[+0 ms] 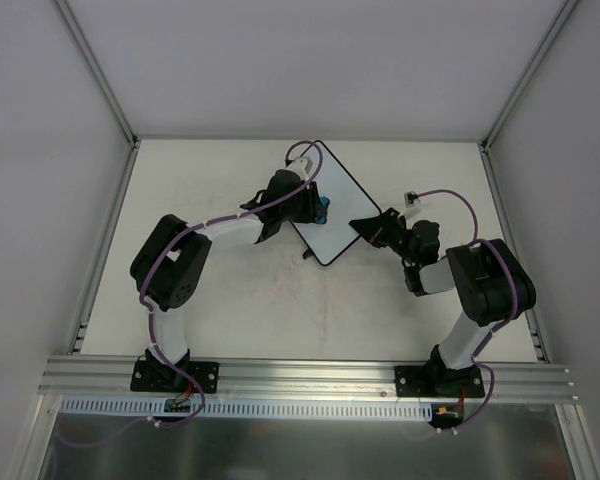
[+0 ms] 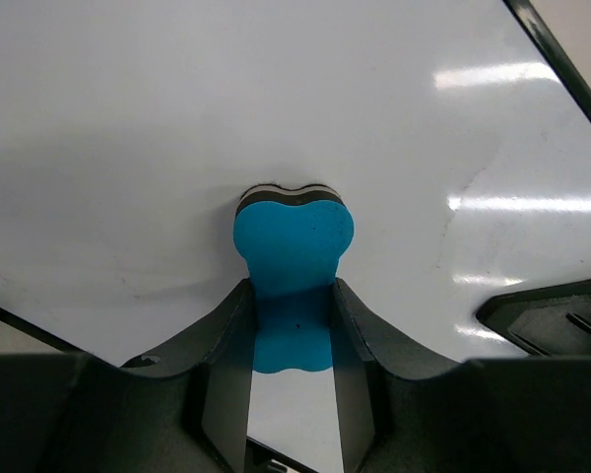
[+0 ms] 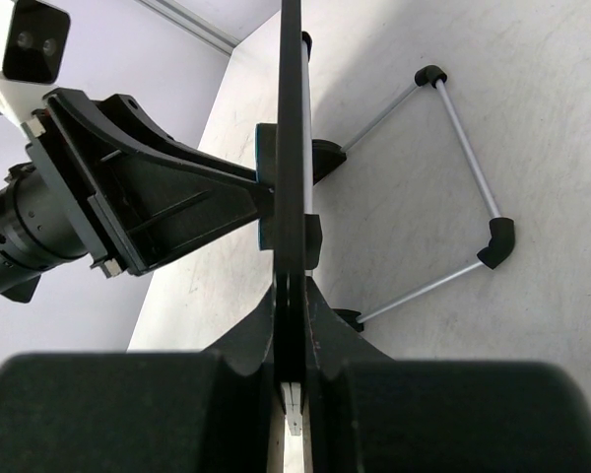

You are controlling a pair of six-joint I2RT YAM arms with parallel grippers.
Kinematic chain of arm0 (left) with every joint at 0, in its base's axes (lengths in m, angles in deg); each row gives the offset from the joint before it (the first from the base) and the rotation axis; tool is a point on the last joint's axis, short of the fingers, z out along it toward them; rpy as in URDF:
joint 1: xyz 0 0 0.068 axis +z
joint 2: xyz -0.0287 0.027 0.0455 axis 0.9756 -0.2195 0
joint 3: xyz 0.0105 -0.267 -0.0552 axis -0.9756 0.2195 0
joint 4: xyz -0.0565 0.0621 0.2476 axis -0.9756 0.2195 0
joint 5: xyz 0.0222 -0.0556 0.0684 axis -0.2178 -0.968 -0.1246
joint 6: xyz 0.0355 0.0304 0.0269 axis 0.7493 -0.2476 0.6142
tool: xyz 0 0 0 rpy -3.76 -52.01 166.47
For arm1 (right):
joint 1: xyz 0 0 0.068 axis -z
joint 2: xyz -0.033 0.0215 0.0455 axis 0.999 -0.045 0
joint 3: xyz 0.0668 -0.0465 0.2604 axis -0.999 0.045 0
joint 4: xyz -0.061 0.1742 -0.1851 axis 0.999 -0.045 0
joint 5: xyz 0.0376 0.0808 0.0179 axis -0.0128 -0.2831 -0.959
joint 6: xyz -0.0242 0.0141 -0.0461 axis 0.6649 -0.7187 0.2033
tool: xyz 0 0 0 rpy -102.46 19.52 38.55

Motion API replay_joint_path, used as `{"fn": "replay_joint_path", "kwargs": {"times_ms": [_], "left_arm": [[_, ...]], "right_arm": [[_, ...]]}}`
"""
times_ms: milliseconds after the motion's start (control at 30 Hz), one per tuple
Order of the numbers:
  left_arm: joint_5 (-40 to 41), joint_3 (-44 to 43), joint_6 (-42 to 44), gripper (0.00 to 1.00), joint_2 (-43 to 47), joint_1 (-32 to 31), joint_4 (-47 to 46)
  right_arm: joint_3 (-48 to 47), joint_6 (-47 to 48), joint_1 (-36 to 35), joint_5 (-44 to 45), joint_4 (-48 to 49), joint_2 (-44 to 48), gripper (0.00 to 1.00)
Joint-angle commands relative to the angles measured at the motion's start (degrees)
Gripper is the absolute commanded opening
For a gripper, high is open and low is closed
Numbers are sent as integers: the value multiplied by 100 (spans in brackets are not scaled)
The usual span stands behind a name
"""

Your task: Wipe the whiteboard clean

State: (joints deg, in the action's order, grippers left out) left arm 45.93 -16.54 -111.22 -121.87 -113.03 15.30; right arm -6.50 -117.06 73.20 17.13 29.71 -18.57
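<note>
The whiteboard [image 1: 338, 205] stands tilted on the table between the two arms. In the left wrist view its white face [image 2: 177, 118] shows no red scribbles, only faint grey smudges. My left gripper [image 2: 293, 335] is shut on the waist of a blue bow-tie eraser [image 2: 294, 236], whose pad end presses flat against the board. From above, the left gripper [image 1: 315, 208] and eraser [image 1: 324, 210] are at the board's middle. My right gripper [image 1: 365, 228] is shut on the board's right edge. The right wrist view shows the board edge-on [image 3: 292, 148] between the shut jaws of the right gripper [image 3: 294, 305].
A wire stand [image 3: 463, 168] with black corner pieces rests on the table behind the board. Aluminium frame posts [image 1: 100, 80] and white walls enclose the table, and a rail [image 1: 300, 375] runs along the near edge.
</note>
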Motion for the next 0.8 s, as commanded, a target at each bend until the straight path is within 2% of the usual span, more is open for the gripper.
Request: {"fn": "replay_joint_path", "kwargs": {"times_ms": [0,433,767], "left_arm": [[-614,219,127,0,-297,-674,302],[-139,175,434,0,-147,-851,398],[284,-913,1006,0,-454,-798,1066]], "right_arm": [[-182,-198,-81,-294,838,-23,0],[-182,-189,-81,-294,838,-23,0],[-182,-189,-81,-303,847,-40,0]]}}
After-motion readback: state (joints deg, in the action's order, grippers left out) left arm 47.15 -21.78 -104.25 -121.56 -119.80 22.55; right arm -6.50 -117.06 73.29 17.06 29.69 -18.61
